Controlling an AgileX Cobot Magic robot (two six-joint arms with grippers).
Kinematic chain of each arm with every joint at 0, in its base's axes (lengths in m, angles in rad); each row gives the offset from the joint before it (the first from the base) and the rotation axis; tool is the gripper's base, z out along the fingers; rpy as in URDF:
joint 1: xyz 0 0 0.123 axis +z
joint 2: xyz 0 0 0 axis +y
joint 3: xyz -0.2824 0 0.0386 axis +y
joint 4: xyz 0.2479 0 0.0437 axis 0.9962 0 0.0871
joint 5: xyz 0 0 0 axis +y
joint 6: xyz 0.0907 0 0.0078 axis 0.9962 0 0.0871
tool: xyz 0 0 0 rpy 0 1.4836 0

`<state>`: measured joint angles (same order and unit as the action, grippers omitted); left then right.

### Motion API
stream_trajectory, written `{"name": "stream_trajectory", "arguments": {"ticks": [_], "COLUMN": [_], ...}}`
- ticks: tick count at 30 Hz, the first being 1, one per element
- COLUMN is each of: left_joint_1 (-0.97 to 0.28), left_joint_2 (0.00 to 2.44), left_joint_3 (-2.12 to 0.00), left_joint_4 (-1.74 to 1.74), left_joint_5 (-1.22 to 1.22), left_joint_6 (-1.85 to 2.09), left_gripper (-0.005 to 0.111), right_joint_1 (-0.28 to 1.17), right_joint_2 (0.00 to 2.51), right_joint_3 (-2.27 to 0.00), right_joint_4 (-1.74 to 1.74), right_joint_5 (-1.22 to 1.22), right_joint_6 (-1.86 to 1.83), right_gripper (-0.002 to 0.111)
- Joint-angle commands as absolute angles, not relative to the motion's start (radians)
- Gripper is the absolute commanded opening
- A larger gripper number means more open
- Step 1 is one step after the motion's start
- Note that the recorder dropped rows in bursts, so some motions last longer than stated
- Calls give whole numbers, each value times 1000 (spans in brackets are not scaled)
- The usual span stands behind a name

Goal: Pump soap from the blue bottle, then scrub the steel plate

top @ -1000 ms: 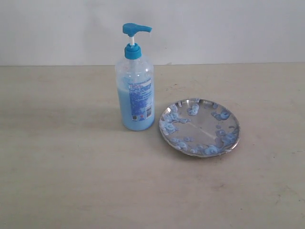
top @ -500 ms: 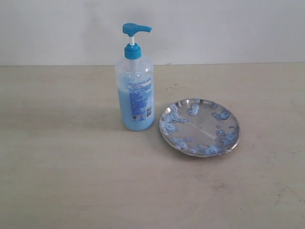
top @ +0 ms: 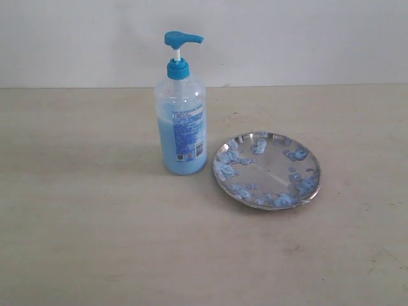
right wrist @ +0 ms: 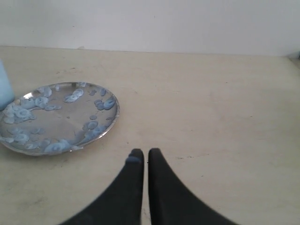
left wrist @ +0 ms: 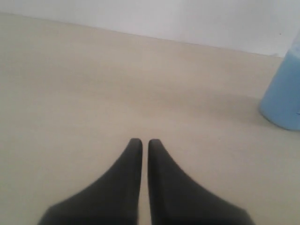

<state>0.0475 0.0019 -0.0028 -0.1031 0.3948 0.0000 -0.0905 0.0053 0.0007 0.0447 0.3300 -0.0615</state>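
Note:
The blue bottle (top: 182, 115) stands upright on the table, its pump head (top: 182, 39) raised, light blue soap (top: 182, 146) filling its lower half. Right of it lies the steel plate (top: 268, 170), dotted with pale blue flowers. Neither gripper shows in the exterior view. My left gripper (left wrist: 142, 143) is shut over bare table, the bottle's base (left wrist: 283, 96) off to one side. My right gripper (right wrist: 142, 153) is shut, with a small blue smear on one fingertip (right wrist: 134, 159); the plate (right wrist: 61, 119) lies apart from it.
A pale wooden table (top: 95, 242) carries both objects, and a white wall (top: 287, 38) rises behind its far edge.

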Motion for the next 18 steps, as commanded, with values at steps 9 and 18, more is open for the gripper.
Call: {"name": "stream_trajectory", "arguments": {"ticks": [9, 18], "left_joint_1": [94, 48], "left_joint_2": [0, 0], "left_joint_3": [0, 0], "left_joint_4": [-189, -168], "left_joint_5": [426, 435], "left_joint_6": [-25, -52], "left_gripper": [4, 4], "right_joint_1": [-88, -88], "right_joint_2": [0, 0], "right_joint_3": [0, 0], "right_joint_4": [42, 42], "right_joint_5": [327, 327], "right_joint_6": [-60, -60], "right_gripper": [0, 0]}}
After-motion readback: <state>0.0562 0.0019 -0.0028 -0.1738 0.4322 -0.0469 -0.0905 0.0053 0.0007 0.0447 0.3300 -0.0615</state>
